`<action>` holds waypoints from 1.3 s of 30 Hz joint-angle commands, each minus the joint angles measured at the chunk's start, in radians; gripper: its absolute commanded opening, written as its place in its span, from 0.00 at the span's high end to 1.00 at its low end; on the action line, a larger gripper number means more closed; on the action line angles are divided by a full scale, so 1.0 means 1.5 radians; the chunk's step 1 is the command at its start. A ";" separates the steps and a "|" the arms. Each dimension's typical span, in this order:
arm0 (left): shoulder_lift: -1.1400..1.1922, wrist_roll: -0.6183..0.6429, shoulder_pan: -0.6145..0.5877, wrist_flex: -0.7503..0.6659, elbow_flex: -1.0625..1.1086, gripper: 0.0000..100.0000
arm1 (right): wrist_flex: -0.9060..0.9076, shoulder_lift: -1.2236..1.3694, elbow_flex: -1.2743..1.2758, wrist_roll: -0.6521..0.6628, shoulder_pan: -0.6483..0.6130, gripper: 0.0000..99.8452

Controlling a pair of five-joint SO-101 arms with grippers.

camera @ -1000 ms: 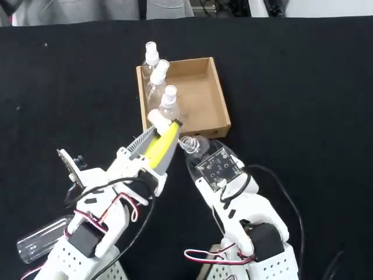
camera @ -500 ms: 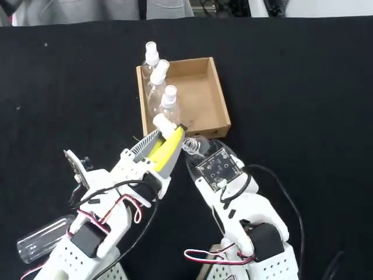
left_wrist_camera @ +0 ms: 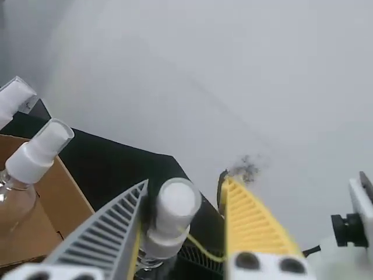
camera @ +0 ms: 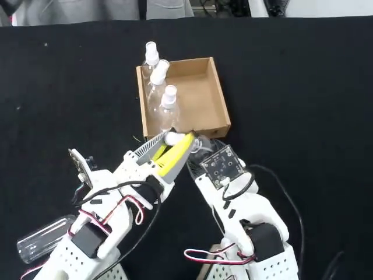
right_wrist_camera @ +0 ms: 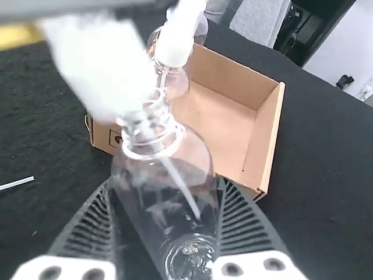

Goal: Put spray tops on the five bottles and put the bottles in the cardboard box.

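My right gripper (right_wrist_camera: 166, 186) is shut on a clear bottle (right_wrist_camera: 160, 175) just in front of the cardboard box (camera: 220, 93), with the bottle's open neck pointing toward the box. My left gripper (camera: 178, 139) is part open around a white spray top (left_wrist_camera: 173, 213), between its grey and yellow fingers right at that neck. The top's thin tube (right_wrist_camera: 178, 178) reaches down inside the bottle. Three bottles with spray tops (camera: 158, 76) stand along the box's left wall. A bottle without a top (camera: 44, 244) lies on the table beside the left arm's base.
The black table (camera: 303, 87) is bare to the right of and behind the box. The right half of the box floor (camera: 198, 96) is free. A thin white stick (right_wrist_camera: 17, 182) lies on the table near the box's front wall.
My left gripper has carried the spray top rightward and toward me, from the box's front-left corner to the mouth of the held bottle. The right arm has barely moved.
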 commanded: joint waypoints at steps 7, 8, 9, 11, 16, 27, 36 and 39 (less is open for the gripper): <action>-0.004 -0.002 0.007 -0.001 -0.026 0.85 | -0.027 -0.068 -0.024 -0.007 0.017 0.99; -0.004 -0.002 0.007 -0.001 -0.030 0.85 | -0.027 -0.068 -0.021 -0.007 0.017 0.99; -0.004 -0.002 0.007 -0.001 -0.033 0.86 | -0.027 -0.068 -0.020 -0.007 0.017 0.99; -0.004 -0.001 0.003 -0.001 -0.036 0.86 | -0.028 -0.068 -0.020 -0.007 0.017 0.99; -0.005 0.054 -0.052 -0.001 -0.054 0.86 | -0.028 -0.068 -0.020 -0.007 0.018 0.99; -0.005 0.087 -0.088 -0.001 -0.066 0.86 | -0.029 -0.068 -0.023 -0.008 0.033 0.99; -0.005 0.082 -0.088 0.003 -0.063 0.86 | -0.081 -0.065 -0.026 -0.128 0.151 0.98; -0.005 0.062 -0.086 0.003 -0.061 0.86 | -0.081 -0.065 -0.026 -0.171 0.162 0.98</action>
